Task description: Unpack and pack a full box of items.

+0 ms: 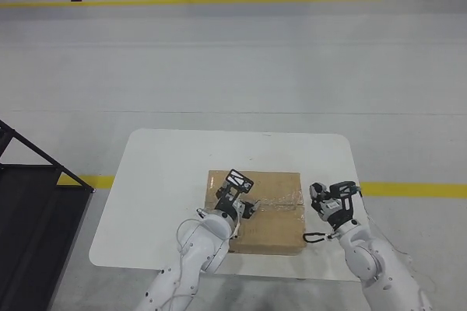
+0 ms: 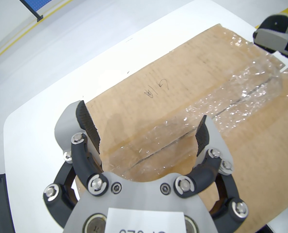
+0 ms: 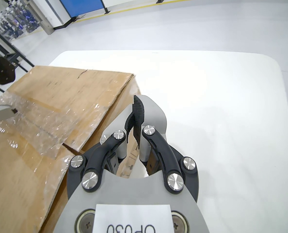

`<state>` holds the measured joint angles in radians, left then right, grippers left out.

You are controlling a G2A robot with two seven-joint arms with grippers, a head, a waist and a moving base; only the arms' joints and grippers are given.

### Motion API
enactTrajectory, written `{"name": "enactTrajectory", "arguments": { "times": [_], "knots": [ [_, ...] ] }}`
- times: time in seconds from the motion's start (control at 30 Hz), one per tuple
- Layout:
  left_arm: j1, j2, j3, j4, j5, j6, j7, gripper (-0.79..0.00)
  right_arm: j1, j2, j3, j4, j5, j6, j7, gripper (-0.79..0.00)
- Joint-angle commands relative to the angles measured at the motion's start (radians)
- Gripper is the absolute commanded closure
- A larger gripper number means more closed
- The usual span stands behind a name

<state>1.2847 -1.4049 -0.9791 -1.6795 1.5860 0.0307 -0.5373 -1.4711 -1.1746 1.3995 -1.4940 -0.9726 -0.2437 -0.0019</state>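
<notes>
A closed cardboard box (image 1: 257, 214) lies in the middle of the white table (image 1: 163, 171), its top seam covered by crinkled clear tape (image 2: 243, 93). My left gripper (image 2: 144, 124) hangs open just above the seam at the box's left end (image 1: 235, 189), with nothing between its fingers. My right gripper (image 3: 136, 112) is shut and empty, close beside the box's right end wall (image 1: 332, 198). At that end one top flap (image 3: 68, 93) stands slightly raised over the other. The right gripper (image 2: 277, 32) also appears past the box's far end in the left wrist view.
A black rack (image 1: 23, 218) stands on the floor left of the table. Bare table top lies behind the box and to its left (image 3: 207, 93). A yellow floor line (image 1: 420, 189) runs past the table.
</notes>
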Motion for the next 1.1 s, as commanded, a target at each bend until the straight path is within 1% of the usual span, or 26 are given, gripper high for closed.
{"name": "enactTrajectory", "arguments": {
  "times": [0.0,0.1,0.2,0.27,0.33,0.37,0.4,0.47,0.53,0.83,0.87,0.97,1.07],
  "knots": [
    [0.014,0.003,-0.018,-0.032,-0.013,-0.007,-0.013,-0.785,-0.013,0.002,0.031,-0.031,0.022,0.03,-0.003,0.0],
    [0.041,0.008,-0.063,-0.085,-0.067,-0.012,-0.048,-0.785,-0.031,0.005,0.065,-0.088,0.022,0.038,-0.006,0.0],
    [0.066,0.012,-0.12,-0.139,-0.157,-0.02,-0.097,-0.785,-0.053,0.008,0.084,-0.161,0.022,0.016,-0.024,0.0],
    [0.082,0.015,-0.162,-0.17,-0.224,-0.024,-0.126,-0.785,-0.065,0.01,0.09,-0.21,0.007,-0.017,-0.041,0.0],
    [0.097,0.021,-0.205,-0.199,-0.268,-0.043,-0.149,-0.785,-0.075,0.013,0.09,-0.248,-0.024,-0.072,-0.046,0.0],
    [0.105,0.024,-0.224,-0.21,-0.272,-0.05,-0.152,-0.489,-0.079,0.016,0.09,-0.26,-0.049,-0.1,-0.043,0.0],
    [0.116,0.027,-0.241,-0.221,-0.278,-0.058,-0.153,-0.009,-0.081,0.018,0.086,-0.271,-0.076,-0.134,-0.032,0.0],
    [0.138,0.032,-0.27,-0.241,-0.288,-0.076,-0.154,0.0,-0.08,0.022,0.083,-0.275,-0.115,-0.178,-0.019,0.0],
    [0.161,0.037,-0.294,-0.262,-0.306,-0.097,-0.155,0.0,-0.079,0.022,0.083,-0.274,-0.117,-0.179,-0.019,0.0],
    [0.161,0.037,-0.294,-0.262,-0.306,-0.097,-0.155,0.0,-0.078,0.023,0.079,-0.28,-0.132,-0.184,-0.014,0.0],
    [0.161,0.037,-0.294,-0.262,-0.306,-0.097,-0.155,0.0,-0.077,0.024,0.069,-0.289,-0.162,-0.195,-0.004,0.0],
    [0.161,0.036,-0.282,-0.238,-0.309,-0.095,-0.124,0.0,-0.072,0.022,0.024,-0.284,-0.177,-0.235,0.018,0.0],
    [0.14,0.034,-0.259,-0.203,-0.318,-0.095,-0.116,0.0,-0.06,0.018,-0.021,-0.249,-0.172,-0.237,0.04,0.0]
  ]
}}
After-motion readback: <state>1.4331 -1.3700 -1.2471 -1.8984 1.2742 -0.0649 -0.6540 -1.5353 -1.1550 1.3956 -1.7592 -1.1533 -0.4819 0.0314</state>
